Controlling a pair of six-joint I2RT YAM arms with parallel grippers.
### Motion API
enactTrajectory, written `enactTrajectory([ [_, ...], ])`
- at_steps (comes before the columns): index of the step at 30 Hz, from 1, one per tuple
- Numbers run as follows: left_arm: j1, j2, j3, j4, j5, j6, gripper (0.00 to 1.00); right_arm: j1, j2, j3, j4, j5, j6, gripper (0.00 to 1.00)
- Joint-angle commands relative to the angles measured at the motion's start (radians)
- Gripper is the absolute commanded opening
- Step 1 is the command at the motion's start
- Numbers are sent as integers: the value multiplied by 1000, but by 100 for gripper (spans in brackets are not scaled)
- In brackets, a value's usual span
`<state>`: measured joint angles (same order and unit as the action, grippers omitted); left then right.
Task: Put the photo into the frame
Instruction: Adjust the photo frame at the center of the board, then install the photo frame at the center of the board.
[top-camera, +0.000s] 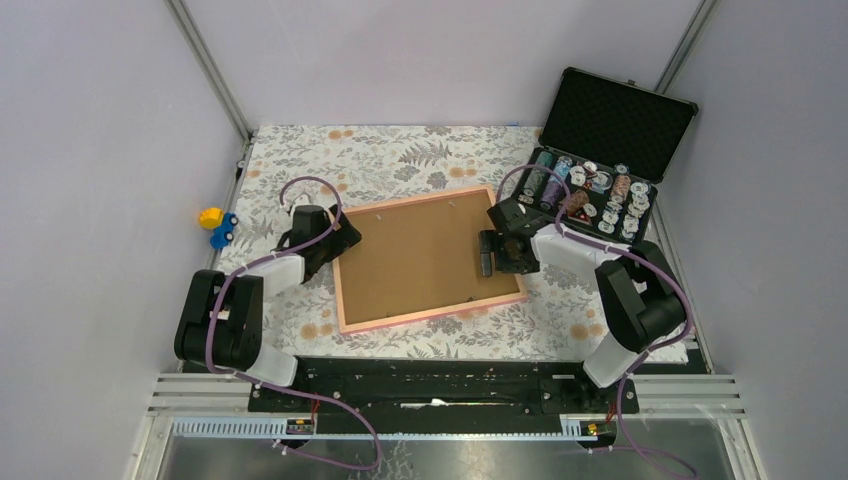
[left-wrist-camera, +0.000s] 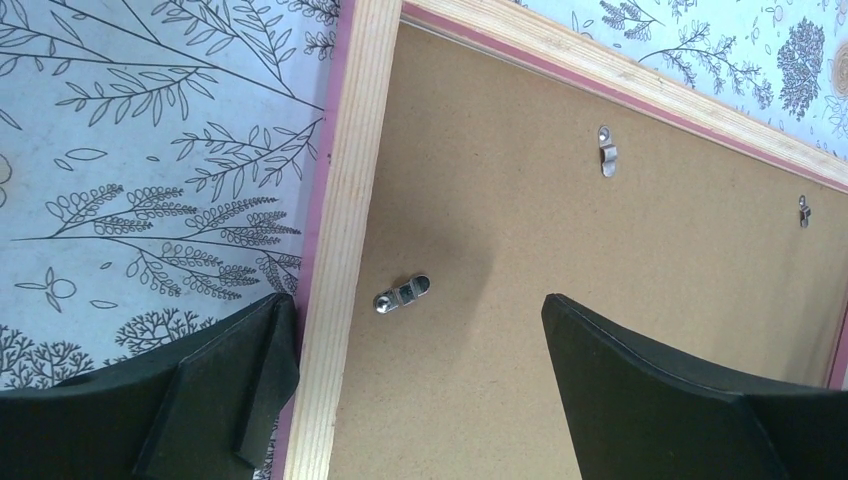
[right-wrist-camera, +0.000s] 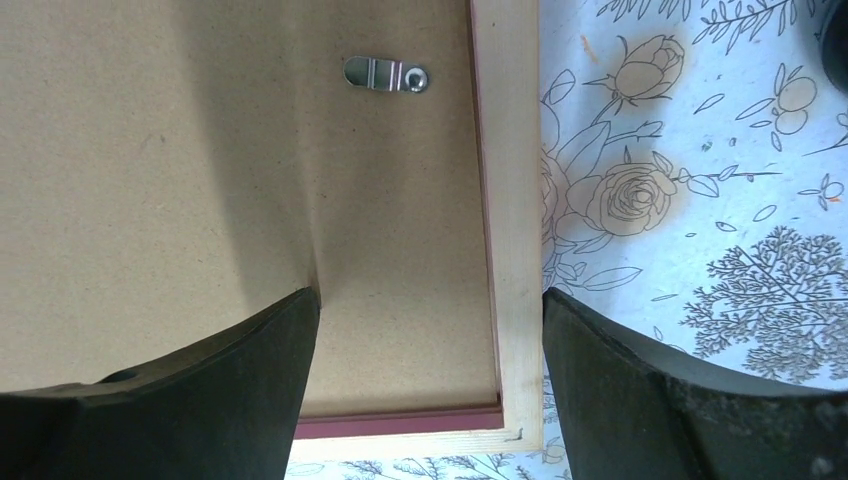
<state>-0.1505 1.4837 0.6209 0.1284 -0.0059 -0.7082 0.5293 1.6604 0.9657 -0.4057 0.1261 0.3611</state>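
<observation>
From above, we see the frame (top-camera: 428, 260) face-down on the counter (top-camera: 400, 155), photo unseen. Our left wrist shows the left claw (left-wrist-camera: 415, 305) wide astride its edge; right wrist, the right claw (right-wrist-camera: 430, 295) likewise. Uneven closing could skid it.

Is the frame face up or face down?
Face down: the frame lies flat, its brown board and metal clips facing up.

No text, label or number is legible.

One frame (top-camera: 425, 262), one case (top-camera: 615, 120), one yellow toy (top-camera: 210, 217), one blue toy (top-camera: 224, 234).
</observation>
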Motion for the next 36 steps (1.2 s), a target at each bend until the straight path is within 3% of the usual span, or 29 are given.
enactTrajectory([
  [1,-34,-60,-23,-13,190,-17,99,27,-47,-62,229,-276,154,88],
  [5,-65,-180,16,-171,53,45,99,23,-119,-109,187,-112,130,99],
  [10,-66,-321,-31,-223,43,-19,99,10,-106,9,53,-30,61,100],
  [15,-75,-307,-35,-263,16,-43,99,-43,-78,63,56,-81,10,100],
  [19,-77,-270,39,-408,-177,-70,99,-55,-54,84,88,-124,-22,100],
  [22,-77,-243,85,-478,-212,-86,98,-54,-35,95,96,-66,-41,100],
  [26,-89,-282,6,-414,-153,-123,98,-61,17,120,101,6,-80,97],
  [30,-90,-321,-87,-317,-61,-135,99,-111,50,90,158,-122,-73,82],
  [36,-93,-328,-193,-174,0,-155,99,-120,91,69,206,-114,-102,73],
])
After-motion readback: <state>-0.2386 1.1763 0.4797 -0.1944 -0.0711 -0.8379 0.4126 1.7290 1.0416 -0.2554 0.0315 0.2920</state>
